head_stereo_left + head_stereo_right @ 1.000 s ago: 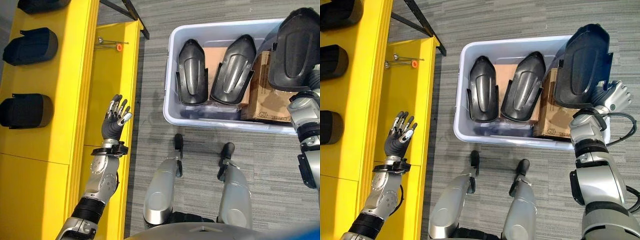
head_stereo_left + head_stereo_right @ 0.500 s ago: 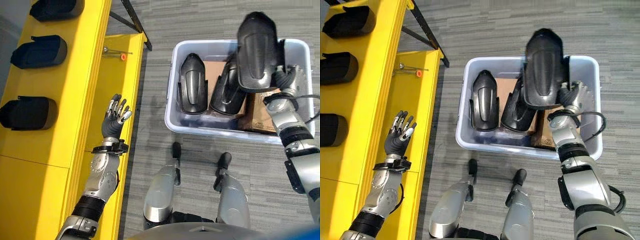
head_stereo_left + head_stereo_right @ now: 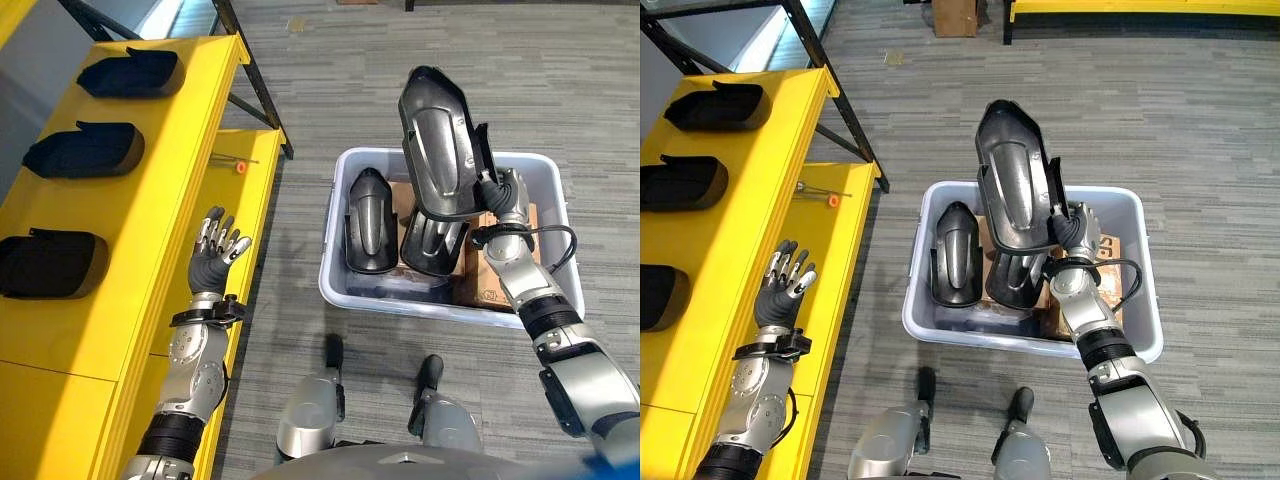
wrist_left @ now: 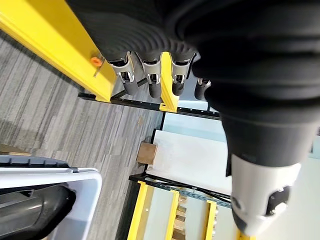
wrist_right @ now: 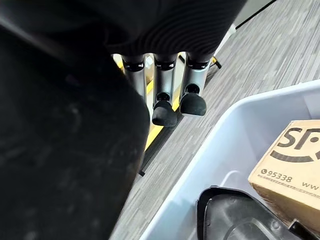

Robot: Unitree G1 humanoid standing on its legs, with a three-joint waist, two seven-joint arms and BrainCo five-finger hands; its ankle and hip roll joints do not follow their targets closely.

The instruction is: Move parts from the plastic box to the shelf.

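Shelf (image 3: 130, 220) yellow, at robot's left, three black parts (image 3: 85, 150) resting on upper level. Box (image 3: 345, 290) grey plastic, on floor ahead, two black parts (image 3: 368, 220) plus cardboard carton (image 3: 495, 285) inside. Raised part (image 3: 438, 150) above box, upright, gripped by right hand (image 3: 505, 195). Left hand (image 3: 212, 250) over shelf's lower level, fingers spread, empty.

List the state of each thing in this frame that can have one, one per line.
Lifted part: held upright above the box by the right hand.
Left hand: open, fingers spread, empty, over the shelf.
Plastic box: on the floor, two parts left inside.
Shelf parts: three lying in a row.
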